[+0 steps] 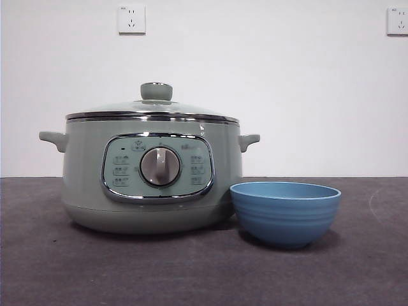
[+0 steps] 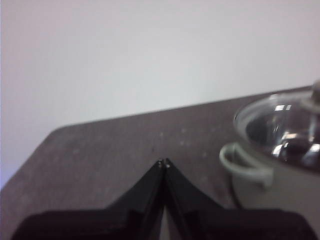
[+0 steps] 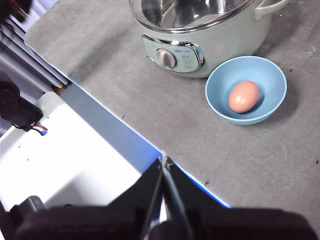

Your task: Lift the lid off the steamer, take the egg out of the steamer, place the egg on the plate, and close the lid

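Steamer: the big round sage-green electric pot (image 1: 153, 172) sits on the grey table (image 1: 51, 268), dial facing us.
Lid: the domed glass lid with chrome rim and green knob (image 1: 156, 105) is seated on the pot.
Egg: a brown egg (image 3: 244, 96) lies inside the small deep blue bowl (image 1: 285, 212), just beside the pot.
Left gripper (image 2: 163, 163): jaws pressed together, empty, off to the pot's side.
Right gripper (image 3: 163, 161): jaws together, empty, well back near the table edge.
Progress: every step looks finished; nothing seems left.
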Robot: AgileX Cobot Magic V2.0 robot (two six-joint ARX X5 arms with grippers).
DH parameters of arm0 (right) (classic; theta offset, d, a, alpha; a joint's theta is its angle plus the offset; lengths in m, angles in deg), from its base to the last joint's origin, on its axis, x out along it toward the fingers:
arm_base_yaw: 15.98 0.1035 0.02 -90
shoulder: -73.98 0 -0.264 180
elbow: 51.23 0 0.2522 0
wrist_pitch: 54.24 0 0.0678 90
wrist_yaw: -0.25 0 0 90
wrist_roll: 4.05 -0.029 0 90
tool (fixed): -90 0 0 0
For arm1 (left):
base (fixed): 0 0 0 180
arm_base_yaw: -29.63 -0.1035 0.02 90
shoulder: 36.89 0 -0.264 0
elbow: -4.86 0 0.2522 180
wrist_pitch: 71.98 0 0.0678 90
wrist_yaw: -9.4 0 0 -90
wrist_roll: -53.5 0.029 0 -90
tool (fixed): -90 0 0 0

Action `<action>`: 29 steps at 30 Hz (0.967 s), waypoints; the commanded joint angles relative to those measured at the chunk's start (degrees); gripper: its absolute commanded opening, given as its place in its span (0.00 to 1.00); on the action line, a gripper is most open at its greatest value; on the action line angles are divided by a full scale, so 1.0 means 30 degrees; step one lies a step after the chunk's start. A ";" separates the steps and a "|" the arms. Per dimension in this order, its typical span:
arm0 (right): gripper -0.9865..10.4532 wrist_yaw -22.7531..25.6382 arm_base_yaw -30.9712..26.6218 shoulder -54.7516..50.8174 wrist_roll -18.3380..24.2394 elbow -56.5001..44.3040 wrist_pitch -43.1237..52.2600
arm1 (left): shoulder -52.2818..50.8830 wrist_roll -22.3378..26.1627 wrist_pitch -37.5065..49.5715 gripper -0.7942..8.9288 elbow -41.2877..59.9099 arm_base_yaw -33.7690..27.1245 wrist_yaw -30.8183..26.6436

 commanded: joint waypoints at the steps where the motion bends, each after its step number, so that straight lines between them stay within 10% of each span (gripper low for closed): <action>1: 0.09 0.0051 0.0036 -0.0044 -0.0109 -0.0117 0.0087 | -0.1071 -0.0721 0.0350 0.08 0.1355 -0.0073 -0.0291; 29: 0.09 0.0044 0.0036 -0.0051 -0.0109 -0.0124 0.0087 | -0.1100 -0.2703 -0.0670 0.08 0.3716 -0.0066 -0.0729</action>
